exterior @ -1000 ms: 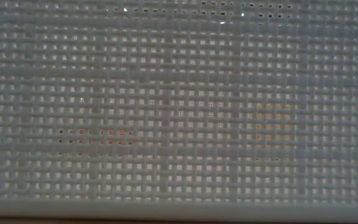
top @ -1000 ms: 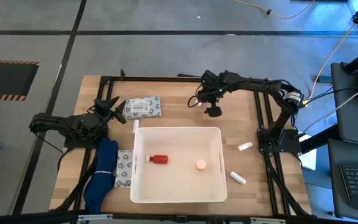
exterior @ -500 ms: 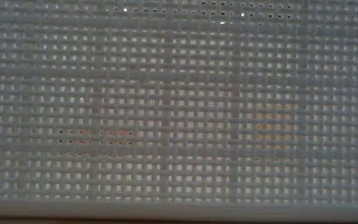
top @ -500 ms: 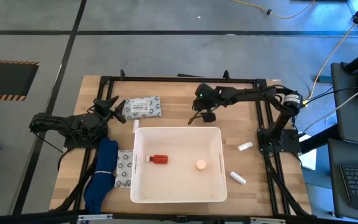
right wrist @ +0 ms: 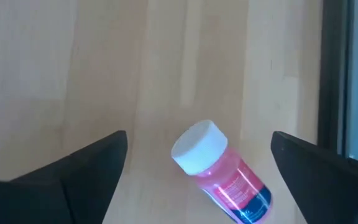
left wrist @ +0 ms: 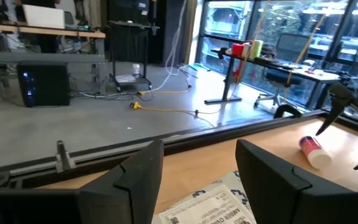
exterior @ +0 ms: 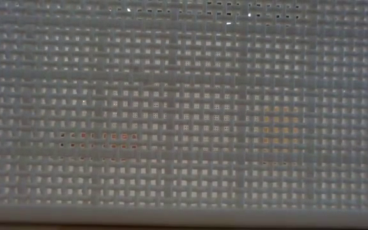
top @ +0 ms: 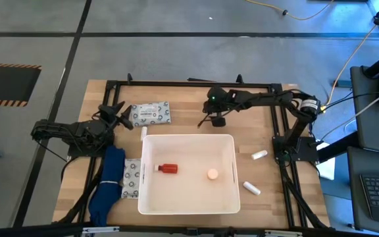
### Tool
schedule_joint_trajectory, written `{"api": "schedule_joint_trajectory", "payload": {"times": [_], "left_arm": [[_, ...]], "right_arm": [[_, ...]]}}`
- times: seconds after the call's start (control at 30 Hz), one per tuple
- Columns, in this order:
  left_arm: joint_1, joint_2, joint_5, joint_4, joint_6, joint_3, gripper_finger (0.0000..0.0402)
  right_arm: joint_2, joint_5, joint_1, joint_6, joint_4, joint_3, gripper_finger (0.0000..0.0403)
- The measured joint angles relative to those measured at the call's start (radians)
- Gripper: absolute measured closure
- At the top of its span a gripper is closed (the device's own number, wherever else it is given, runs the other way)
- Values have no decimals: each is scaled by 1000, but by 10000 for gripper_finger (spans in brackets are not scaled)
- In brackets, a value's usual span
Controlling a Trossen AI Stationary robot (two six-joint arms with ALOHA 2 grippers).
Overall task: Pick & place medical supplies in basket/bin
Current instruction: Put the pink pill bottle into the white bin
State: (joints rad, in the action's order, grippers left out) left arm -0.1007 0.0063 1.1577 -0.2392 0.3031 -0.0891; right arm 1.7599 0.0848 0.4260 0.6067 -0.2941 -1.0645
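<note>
The white bin stands mid-table and holds a small red bottle and an orange-capped vial. My right gripper is open beyond the bin's far edge. Its fingers stand on either side of a pink vial with a white cap that lies on its side on the wood, untouched. My left gripper waits open at the table's left, just short of a patterned packet. A second packet lies left of the bin. Three white tubes lie around it.
A blue cloth lies along the table's left near side and overlaps the second packet. A black frame rail runs along the far edge. The bin's woven wall fills the low view. Bare wood shows right of the bin.
My right gripper has moved toward the table's left and come down over the pink vial, its arm stretching flatter. The left arm and the supplies have kept still.
</note>
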Motion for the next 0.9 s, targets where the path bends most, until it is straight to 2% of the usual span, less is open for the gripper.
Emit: {"api": "schedule_joint_trajectory", "payload": {"times": [0.2, 0.53, 0.9], "left_arm": [[0, 0, 39, 0, 1, 0, 203], [0, 0, 40, 1, 1, 0, 203], [0, 0, 40, 1, 0, 0, 204]], "right_arm": [[2, -97, 47, -53, 3, 0, 5], [118, -79, 81, -50, 57, 0, 5], [137, -50, 81, -58, 34, -5, 19]]}}
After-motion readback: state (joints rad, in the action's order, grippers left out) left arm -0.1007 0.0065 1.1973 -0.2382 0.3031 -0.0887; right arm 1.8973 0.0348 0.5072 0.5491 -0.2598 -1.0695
